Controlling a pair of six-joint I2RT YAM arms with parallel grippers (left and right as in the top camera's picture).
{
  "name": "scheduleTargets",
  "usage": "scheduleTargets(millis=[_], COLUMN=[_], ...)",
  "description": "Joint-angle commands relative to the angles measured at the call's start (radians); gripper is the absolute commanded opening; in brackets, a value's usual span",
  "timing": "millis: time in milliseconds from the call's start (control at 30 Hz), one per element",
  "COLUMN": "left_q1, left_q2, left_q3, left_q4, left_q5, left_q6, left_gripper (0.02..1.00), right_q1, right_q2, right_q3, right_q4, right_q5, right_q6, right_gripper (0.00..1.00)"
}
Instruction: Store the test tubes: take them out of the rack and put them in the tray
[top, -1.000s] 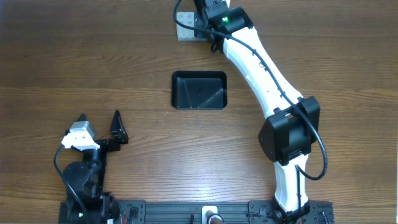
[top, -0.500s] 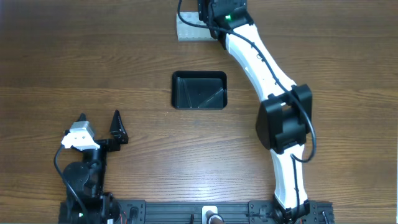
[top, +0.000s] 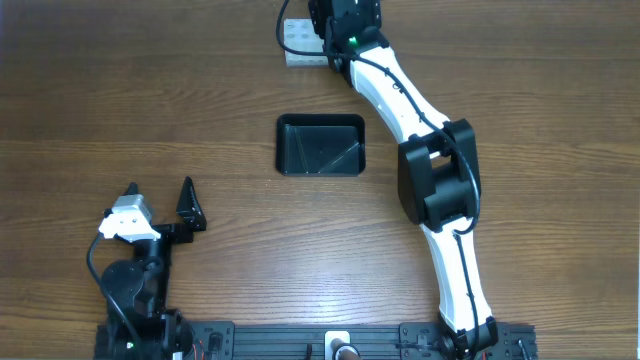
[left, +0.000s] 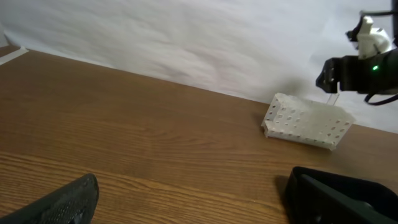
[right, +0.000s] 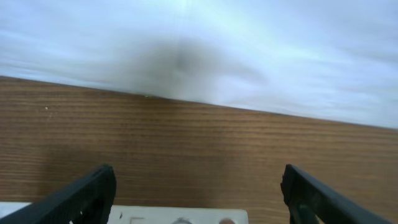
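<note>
With fingers spread apart, the right hand (right: 198, 186) is held just above the rack (top: 300, 46), whose test tubes, not clearly discerned, are judged light, slick, brittle and best pinched near the top.

rack (top: 297, 50) partly under right arm (top: 395, 90), tray (top: 280, 145) contents indistinct

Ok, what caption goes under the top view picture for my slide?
Right end effector above the white rack, black tray mid-table, left end effector open.
</note>
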Motion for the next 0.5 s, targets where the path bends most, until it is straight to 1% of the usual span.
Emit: scheduleTargets(millis=[33,133,233,300,333,467,500], left_q1=[0.005,0.005,0.005,0.005,0.005,0.005,0.005], left_q2=[-0.006,-0.006,-0.006,-0.006,-0.006,-0.006,-0.006], left_q3=[-0.004,-0.004,-0.004,-0.004,-0.004,-0.004,-0.004], left_q4=[-0.005,-0.005,-0.005,-0.005,-0.005,-0.005,-0.005], left_q5=[-0.005,-0.005,-0.005,-0.005,-0.005,-0.005,-0.005], left_q6=[0.015,0.015,0.015,0.015,0.015,0.015,0.015], left_gripper=[0.998,0.998,0.998,0.998,0.996,0.998,0.998], right_q1=[0.003,0.002,0.001,0.0,0.0,0.0,0.0], right_q2=[0.038,0.049,0.056,0.058,0.058,0.058,0.058], right_q3=[0.01,0.01,0.01,0.01,0.01,0.01,0.01], right_q4=[0.013,0.013,0.013,0.012,0.012,0.012,0.011], right_q5=[0.013,0.013,0.014,0.013,0.013,0.014,0.013], right_q6=[-0.008,-0.008,-0.008,-0.008,-0.008,-0.004,-0.004], right_gripper=[0.825,0.798,0.722,0.627,0.553,0.354,0.316])
